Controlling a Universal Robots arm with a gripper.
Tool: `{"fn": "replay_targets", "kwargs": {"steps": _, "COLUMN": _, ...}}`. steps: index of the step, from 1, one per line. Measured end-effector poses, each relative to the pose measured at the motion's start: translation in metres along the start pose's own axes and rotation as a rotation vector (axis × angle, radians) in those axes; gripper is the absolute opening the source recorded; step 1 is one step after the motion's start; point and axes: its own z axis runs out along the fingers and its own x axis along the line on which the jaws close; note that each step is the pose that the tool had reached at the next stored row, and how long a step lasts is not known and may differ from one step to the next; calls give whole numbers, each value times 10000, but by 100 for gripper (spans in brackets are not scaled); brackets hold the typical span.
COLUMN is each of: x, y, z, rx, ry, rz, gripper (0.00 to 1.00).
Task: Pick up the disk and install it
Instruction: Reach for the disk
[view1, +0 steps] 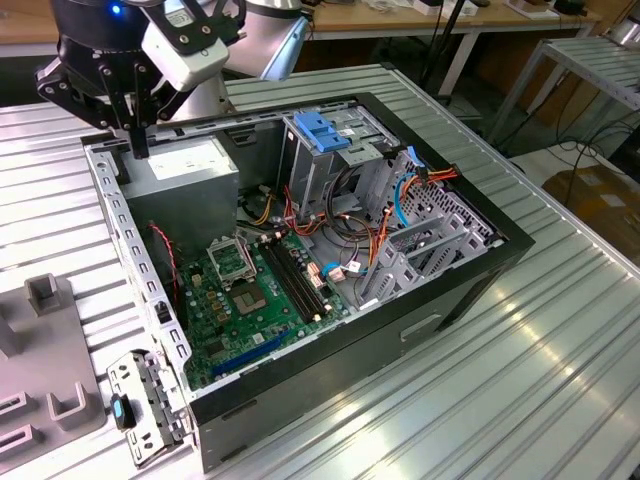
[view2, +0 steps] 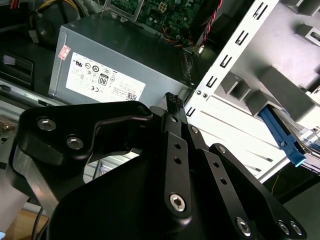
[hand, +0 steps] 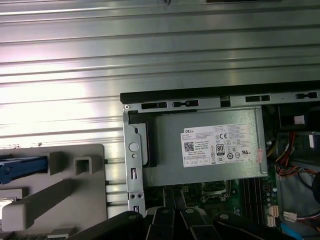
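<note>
The disk shows by its bright blue carrier edge, lying on a grey holder block beside the open computer case; in the second wrist view the blue edge runs along that block. My gripper hangs above the case's corner at the exterior view's left, over the grey power supply. Its black fingers stand together, shut, with nothing between them, in the second wrist view and in the first wrist view. The gripper is apart from the disk.
The open case lies on a ribbed metal table. Inside are a green motherboard, loose cables and a tall grey cage with a light-blue latch plate. A loose metal bracket lies by the case's near corner.
</note>
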Motion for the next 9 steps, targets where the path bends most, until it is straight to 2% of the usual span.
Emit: {"fn": "replay_targets", "kwargs": {"steps": 9, "x": 29, "y": -2, "z": -1, "rx": 0, "ry": 0, "rz": -1, "gripper": 11}}
